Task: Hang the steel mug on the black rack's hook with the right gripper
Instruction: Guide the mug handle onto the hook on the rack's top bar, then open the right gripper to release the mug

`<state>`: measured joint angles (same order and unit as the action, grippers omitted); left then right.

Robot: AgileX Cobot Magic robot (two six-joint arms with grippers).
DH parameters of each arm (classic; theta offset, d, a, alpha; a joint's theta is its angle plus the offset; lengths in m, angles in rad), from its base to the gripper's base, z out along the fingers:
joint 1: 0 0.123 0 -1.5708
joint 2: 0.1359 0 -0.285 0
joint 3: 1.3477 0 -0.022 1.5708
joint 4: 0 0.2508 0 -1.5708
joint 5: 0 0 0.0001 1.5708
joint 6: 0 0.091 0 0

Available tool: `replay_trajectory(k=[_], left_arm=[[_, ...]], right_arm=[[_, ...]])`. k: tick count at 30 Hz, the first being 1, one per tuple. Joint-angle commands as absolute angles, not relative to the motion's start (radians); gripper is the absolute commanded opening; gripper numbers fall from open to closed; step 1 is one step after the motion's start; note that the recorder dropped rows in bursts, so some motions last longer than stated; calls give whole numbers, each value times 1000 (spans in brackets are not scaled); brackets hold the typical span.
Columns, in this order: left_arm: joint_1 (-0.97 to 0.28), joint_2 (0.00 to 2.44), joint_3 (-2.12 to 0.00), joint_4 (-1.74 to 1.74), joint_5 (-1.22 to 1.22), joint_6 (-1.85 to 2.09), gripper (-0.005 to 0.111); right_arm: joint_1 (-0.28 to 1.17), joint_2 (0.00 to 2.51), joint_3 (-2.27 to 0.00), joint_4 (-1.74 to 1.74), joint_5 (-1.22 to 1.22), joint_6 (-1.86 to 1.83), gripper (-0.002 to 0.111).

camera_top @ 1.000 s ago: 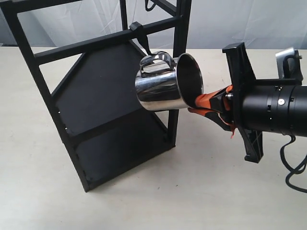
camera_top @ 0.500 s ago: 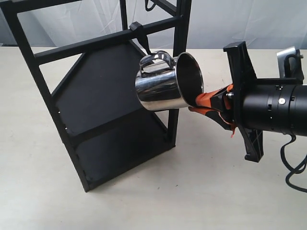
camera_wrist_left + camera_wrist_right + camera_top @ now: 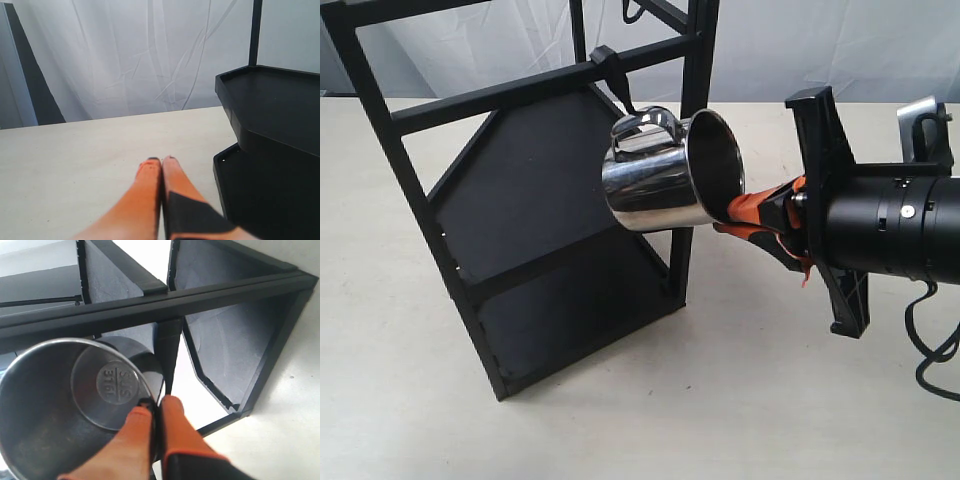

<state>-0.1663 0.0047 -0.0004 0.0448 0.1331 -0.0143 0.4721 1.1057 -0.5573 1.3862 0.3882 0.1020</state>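
The shiny steel mug [image 3: 655,178] hangs tilted in the air, mouth toward the right, in front of the black rack [image 3: 520,200]. My right gripper [image 3: 735,215] is shut on the mug's rim, one finger inside and one outside; the right wrist view shows the mug's stamped base [image 3: 116,385] and the fingers [image 3: 172,420] pinching the wall. The mug's loop handle [image 3: 655,120] sits just below the hook [image 3: 612,75] clipped on the crossbar, its prong reaching the handle. My left gripper [image 3: 161,161] is shut with nothing in it, well above the table beside the rack's shelves [image 3: 272,100].
The rack stands on a pale table [image 3: 720,400]. A thinner curled black hook [image 3: 632,10] hangs at the rack's top. White cloth [image 3: 820,40] forms the backdrop. A black cable [image 3: 935,365] trails from the right arm.
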Motion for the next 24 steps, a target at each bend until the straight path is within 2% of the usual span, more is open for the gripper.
replay_trajectory(k=[1,9,11,12,13,14,24], left_arm=[[-171,0,0,45,128,-17,2],[-171,0,0,45,128,-17,2],[-171,0,0,45,128,-17,2],[-171,0,0,45,128,-17,2],[-171,0,0,45,128,-17,2],[-171,0,0,45,128,-17,2],[-171,0,0,45,128,-17,2]], right_arm=[[466,1102,-545,1370,354,96,-1],[466,1102,-545,1365,356,96,2],[466,1102,-545,1361,356,96,22],[466,1102,-545,1361,359,96,37],[466,1102,-545,1361,363,96,47],[466,1101,-546,1361,363,96,50],[466,1029,-547,1325,311,96,50]])
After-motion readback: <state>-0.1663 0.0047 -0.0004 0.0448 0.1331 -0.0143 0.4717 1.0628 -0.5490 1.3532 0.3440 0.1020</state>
